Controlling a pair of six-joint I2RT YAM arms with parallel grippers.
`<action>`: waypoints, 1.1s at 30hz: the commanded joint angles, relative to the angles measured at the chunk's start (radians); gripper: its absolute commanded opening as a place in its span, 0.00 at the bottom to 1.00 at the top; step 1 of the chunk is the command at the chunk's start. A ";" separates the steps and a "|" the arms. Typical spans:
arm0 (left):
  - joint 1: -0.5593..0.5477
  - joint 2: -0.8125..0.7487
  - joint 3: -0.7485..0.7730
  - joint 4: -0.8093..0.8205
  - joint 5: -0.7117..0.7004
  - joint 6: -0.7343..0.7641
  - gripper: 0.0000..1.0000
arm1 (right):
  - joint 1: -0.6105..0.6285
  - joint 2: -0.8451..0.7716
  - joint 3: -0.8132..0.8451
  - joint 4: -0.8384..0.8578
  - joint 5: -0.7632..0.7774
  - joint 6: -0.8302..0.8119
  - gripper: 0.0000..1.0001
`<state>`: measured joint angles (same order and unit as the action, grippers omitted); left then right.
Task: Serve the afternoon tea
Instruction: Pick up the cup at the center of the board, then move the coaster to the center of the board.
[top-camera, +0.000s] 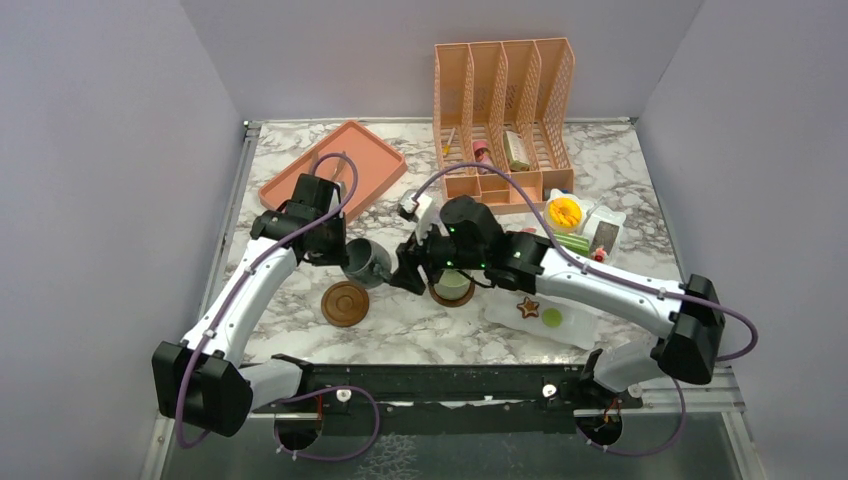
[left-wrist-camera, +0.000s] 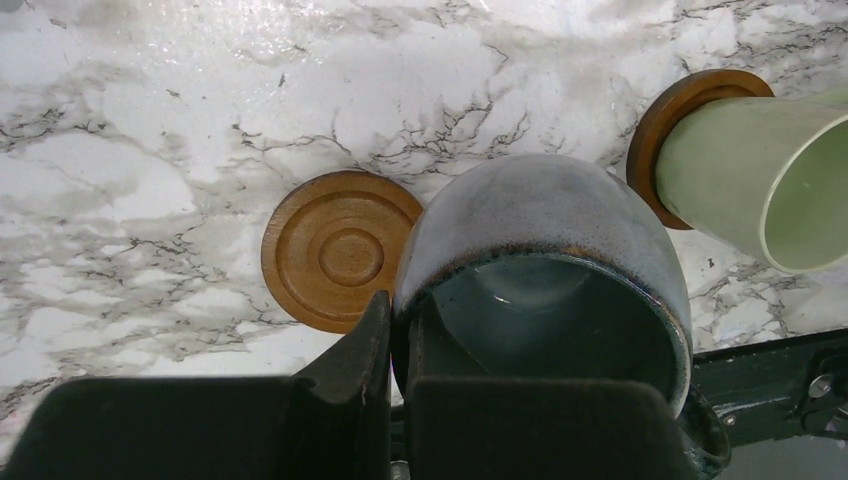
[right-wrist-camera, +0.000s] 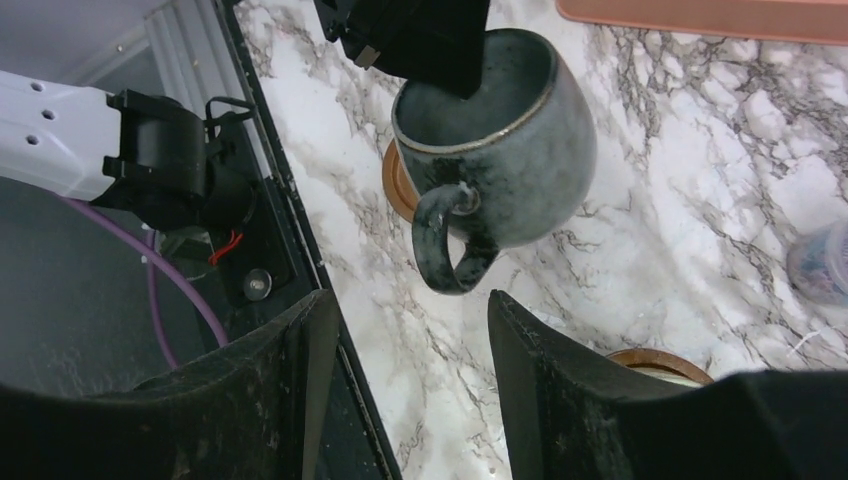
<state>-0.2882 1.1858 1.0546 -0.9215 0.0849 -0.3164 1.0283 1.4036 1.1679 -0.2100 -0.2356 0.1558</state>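
Your left gripper (left-wrist-camera: 397, 345) is pinching the rim of the grey-blue mug (left-wrist-camera: 540, 230), one finger inside and one outside. From the top, the mug is hanging mouth-up just at 1 o'clock of the empty coaster (top-camera: 345, 303). It's not touching the table. Its handle is pointing to 4 o'clock, at your right gripper (right-wrist-camera: 410, 300), whose fingers are hanging spread apart just short of it. The pale green mug (top-camera: 452, 287) is standing on the other coaster (left-wrist-camera: 680, 100).
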 joint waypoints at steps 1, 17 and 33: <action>-0.002 -0.001 0.064 0.049 0.080 0.012 0.00 | 0.045 0.091 0.108 -0.098 0.025 -0.020 0.61; -0.002 0.013 0.066 0.046 0.172 0.025 0.00 | 0.141 0.373 0.372 -0.323 0.387 -0.048 0.55; 0.000 -0.020 0.095 0.041 0.189 -0.043 0.53 | 0.142 0.274 0.180 -0.043 0.379 -0.086 0.01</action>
<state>-0.2806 1.2118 1.0794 -0.9226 0.1703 -0.3000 1.1698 1.7279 1.4017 -0.3912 0.1020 0.0689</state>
